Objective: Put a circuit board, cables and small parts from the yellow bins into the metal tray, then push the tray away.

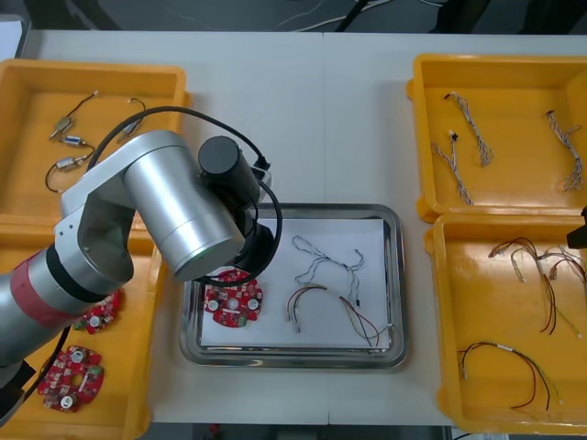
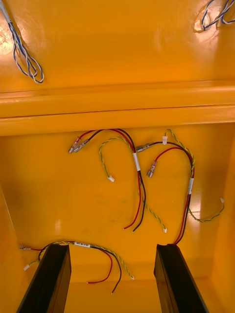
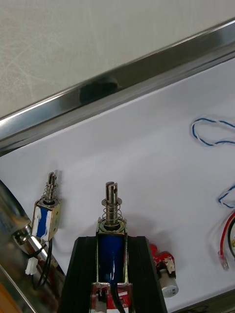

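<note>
Axis of the small metal part runs in line with the fingers of the left gripper. Its spring end points out past the fingertips, toward the rim of the metal tray. The 2 fingers are clamped on its blue body. It sits over the tray's white inside; whether it touches the surface cannot be told. A second small metal part lies just beside it, roughly parallel, close to the tray's side wall. Circuit board shows just past 1 finger.

In the front view the left arm covers the tray's left side and hides both parts. That view does show the board, a blue and white cable and a red and yellow cable lying in the tray.

Right gripper hovers over the near right bin, fingers wide apart, holding nothing.
</note>
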Controlling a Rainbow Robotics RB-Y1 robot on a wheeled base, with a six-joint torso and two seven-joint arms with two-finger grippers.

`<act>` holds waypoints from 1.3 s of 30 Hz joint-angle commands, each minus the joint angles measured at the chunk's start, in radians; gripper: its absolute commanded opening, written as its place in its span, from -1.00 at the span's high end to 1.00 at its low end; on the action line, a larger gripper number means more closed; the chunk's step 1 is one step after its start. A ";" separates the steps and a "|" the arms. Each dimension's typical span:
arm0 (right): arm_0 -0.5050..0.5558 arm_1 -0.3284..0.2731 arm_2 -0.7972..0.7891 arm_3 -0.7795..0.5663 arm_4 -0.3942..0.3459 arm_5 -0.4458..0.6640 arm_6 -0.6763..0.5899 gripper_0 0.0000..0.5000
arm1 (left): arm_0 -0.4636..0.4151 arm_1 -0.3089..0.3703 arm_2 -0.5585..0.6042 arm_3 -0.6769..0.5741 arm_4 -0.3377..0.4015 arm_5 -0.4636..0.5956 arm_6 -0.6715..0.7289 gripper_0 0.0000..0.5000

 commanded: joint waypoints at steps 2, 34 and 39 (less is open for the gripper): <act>0.011 0.006 -0.032 -0.030 0.000 0.003 0.010 -1.00 | -0.080 -0.072 -0.004 0.065 -0.026 0.011 0.091 1.00; 0.011 0.006 -0.032 -0.030 0.000 0.003 0.010 -1.00 | -0.074 -0.138 -0.049 0.150 -0.101 0.017 0.075 1.00; 0.011 0.006 -0.032 -0.030 0.000 0.003 0.010 -1.00 | -0.065 -0.137 -0.055 0.150 -0.101 0.011 0.071 1.00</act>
